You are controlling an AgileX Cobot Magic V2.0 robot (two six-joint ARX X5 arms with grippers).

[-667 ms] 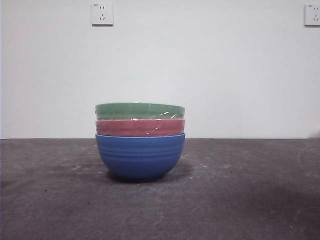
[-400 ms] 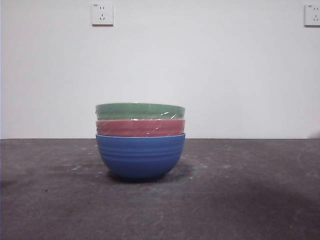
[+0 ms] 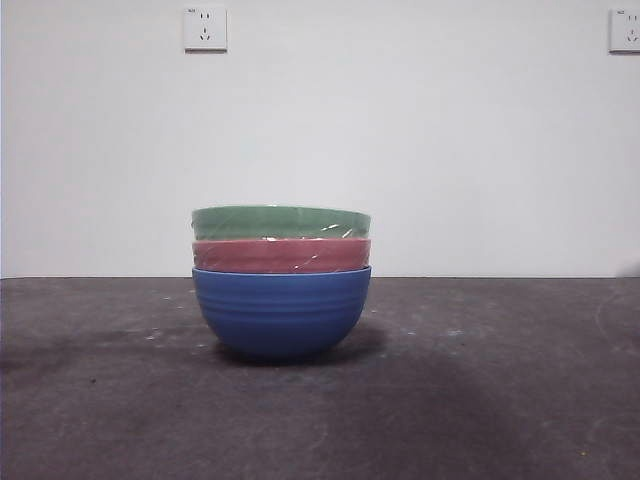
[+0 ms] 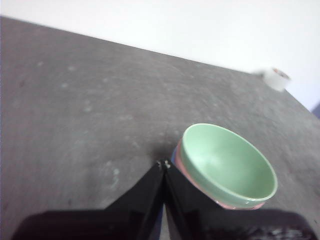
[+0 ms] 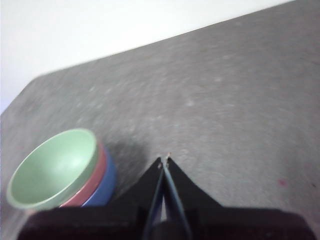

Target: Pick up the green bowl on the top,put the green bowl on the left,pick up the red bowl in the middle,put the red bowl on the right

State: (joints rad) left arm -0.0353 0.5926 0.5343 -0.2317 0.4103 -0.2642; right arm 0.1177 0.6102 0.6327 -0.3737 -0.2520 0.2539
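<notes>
Seen level from the front, the green bowl (image 3: 280,221) sits nested on top of the red bowl (image 3: 281,255), which sits in the blue bowl (image 3: 281,314) on the table (image 3: 500,400); only rim bands of the upper two show, and neither arm appears. From the left wrist, the left gripper (image 4: 164,165) hangs above the table beside the stack, jaws pressed together, empty. From the right wrist, blurred, the right gripper (image 5: 164,161) is likewise closed and empty, near the stack.

Sage-green bowl (image 3: 280,221) upright atop stack, nested in ribbed pinkish-red bowl (image 3: 281,256).
</notes>
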